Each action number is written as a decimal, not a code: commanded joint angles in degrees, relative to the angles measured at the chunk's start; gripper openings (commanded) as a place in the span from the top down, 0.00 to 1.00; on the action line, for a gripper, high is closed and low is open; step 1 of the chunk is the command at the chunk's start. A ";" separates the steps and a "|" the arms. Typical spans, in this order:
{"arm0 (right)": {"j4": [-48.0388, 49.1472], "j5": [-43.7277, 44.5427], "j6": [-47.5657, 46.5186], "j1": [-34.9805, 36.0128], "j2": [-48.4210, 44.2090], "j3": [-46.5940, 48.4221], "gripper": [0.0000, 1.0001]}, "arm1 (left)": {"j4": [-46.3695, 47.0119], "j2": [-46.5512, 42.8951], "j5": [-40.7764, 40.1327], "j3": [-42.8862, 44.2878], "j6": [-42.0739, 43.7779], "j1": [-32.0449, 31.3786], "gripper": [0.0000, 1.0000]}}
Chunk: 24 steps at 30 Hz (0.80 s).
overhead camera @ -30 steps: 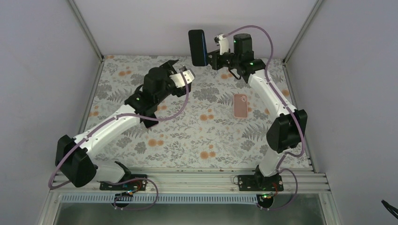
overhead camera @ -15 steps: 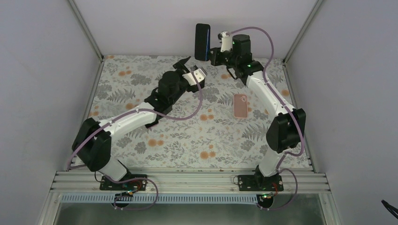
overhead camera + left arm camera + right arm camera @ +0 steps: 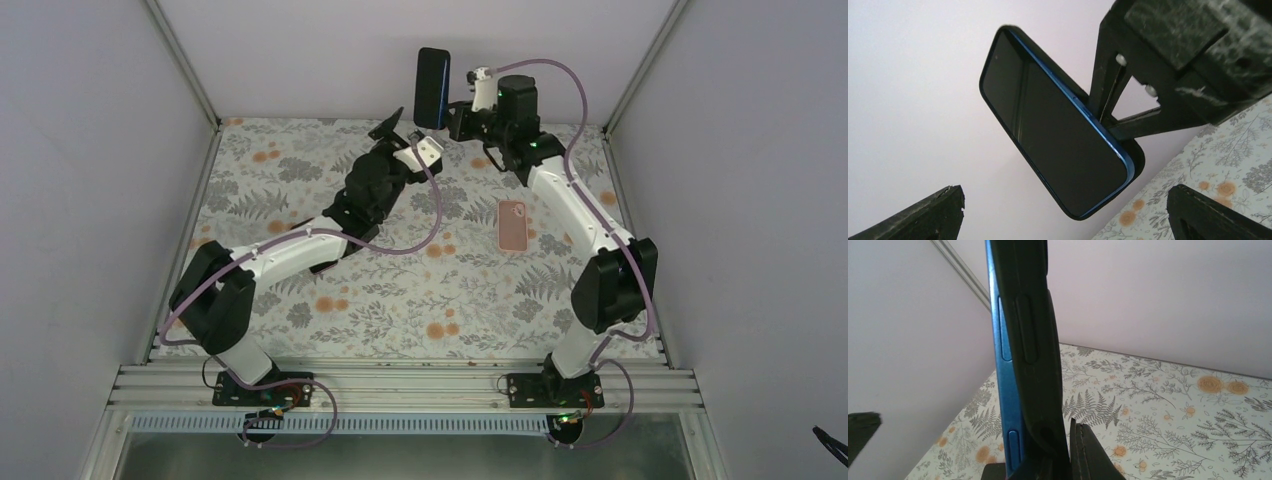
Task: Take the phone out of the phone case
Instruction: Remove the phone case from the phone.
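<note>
A blue phone (image 3: 432,88) in a black case is held upright in the air at the back of the table. My right gripper (image 3: 450,115) is shut on its lower end. In the right wrist view the blue phone edge (image 3: 1004,340) stands proud of the black case (image 3: 1034,330), clamped in the right gripper (image 3: 1048,465). My left gripper (image 3: 408,137) is open and empty, just below and left of the phone. In the left wrist view the dark screen (image 3: 1048,125) faces the open left gripper (image 3: 1065,192), whose jaws stand wide apart short of the phone's lower end.
A pink phone-shaped item (image 3: 512,224) lies flat on the floral tabletop (image 3: 400,290) right of centre. Grey walls close in the back and both sides. The right arm's black fingers (image 3: 1148,65) sit behind the phone.
My left arm has stretched up and to the right, bringing its open gripper close under the phone. My right gripper shifted the phone slightly back and up.
</note>
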 commanded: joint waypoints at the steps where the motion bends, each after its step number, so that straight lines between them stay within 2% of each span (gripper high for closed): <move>1: 6.21 -0.25 1.18 0.52 -5.33 -1.16 0.97 | 3.58 1.77 -2.98 1.86 1.04 -0.39 0.00; 11: 6.96 -0.84 0.77 0.74 -7.46 -3.32 0.97 | 11.11 3.28 -7.73 1.79 3.94 -1.28 0.00; 24: 7.10 -1.28 0.72 1.18 -6.93 -3.22 0.97 | 12.08 5.04 -8.65 3.29 5.34 -2.12 0.00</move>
